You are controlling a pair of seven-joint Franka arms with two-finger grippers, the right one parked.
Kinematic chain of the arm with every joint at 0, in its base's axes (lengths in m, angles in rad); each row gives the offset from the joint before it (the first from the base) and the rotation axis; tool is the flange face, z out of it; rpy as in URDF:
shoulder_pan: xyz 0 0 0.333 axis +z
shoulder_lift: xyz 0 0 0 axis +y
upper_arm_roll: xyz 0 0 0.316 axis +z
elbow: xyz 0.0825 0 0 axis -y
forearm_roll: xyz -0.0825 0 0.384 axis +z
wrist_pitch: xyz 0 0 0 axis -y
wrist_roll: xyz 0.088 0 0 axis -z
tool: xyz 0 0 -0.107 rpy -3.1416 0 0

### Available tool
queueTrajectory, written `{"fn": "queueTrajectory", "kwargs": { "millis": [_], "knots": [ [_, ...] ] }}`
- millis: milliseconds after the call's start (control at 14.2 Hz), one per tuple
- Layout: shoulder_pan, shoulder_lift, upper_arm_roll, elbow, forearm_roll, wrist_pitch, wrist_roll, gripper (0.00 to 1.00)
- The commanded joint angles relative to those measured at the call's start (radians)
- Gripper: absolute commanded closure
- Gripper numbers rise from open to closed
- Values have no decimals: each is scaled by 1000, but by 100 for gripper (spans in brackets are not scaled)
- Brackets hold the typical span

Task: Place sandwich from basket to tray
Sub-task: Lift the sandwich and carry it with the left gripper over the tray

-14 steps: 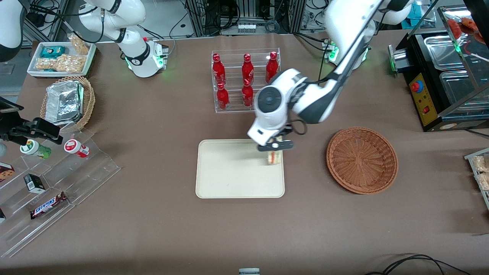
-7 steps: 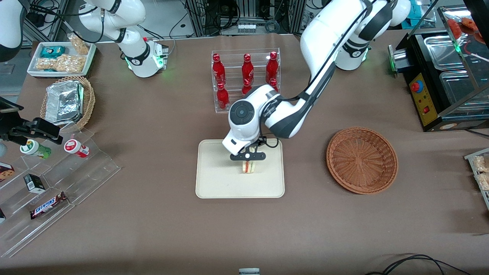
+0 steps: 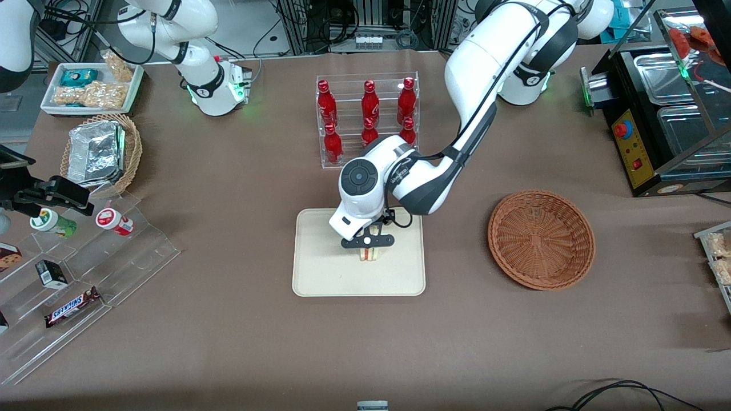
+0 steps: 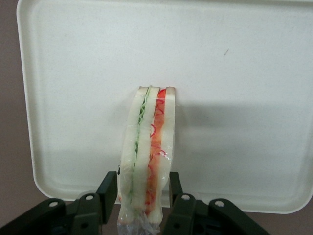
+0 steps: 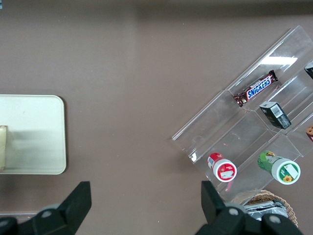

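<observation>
Front view
end effector (image 3: 368,246): low over the middle of the tray (image 3: 320,274), fingers closed on the sandwich
sandwich (image 3: 369,253): held on edge, just below the black finger bar, over the tray's middle
tray: on the desk (image 3: 228,331), between the basket and the parked arm's end
basket (image 3: 541,240): empty, well apart from the tray, toward the working arm's end
bottle rack (image 3: 368,117): red bottles, farther from the camera than the tray, apart from it

Left wrist view
end effector (image 4: 142,196): narrowly spread, one finger (image 4: 108,192) on each bread face, gripping the sandwich
sandwich (image 4: 146,156): bread outside, green and orange-red layers showing between, in a clear wrap bunched at the gripped end
tray (image 4: 254,73): bare cream surface under the sandwich; whether the wedge's free end touches it I cannot tell
shadow: falls on the tray close beside the sandwich, which suggests little height is left

Right wrist view
tray (image 5: 39,112): two rounded corners show, with the sandwich (image 5: 3,147) at the frame's edge
snack shelf (image 5: 254,122): clear stepped stand, well apart from the tray

Judgement
step: carry seems done; this looks like the set-down over the tray
next move: lower until the wedge rests on the tray, spread the fingers, then rise straight up
care: the wedge stands on a thin edge, so it may tip flat on release; that would likely still be on the tray
</observation>
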Motion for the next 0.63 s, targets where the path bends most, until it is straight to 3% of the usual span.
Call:
{"fn": "queueTrajectory", "kwargs": {
  "millis": [0,70,561],
  "knots": [
    [-17,-25,21,27,18,-58,-30,11],
    [-12,-55,25,29,24,-113,-28,0],
    [143,-363,35,-72,-20,-402,88,0]
  ]
}}
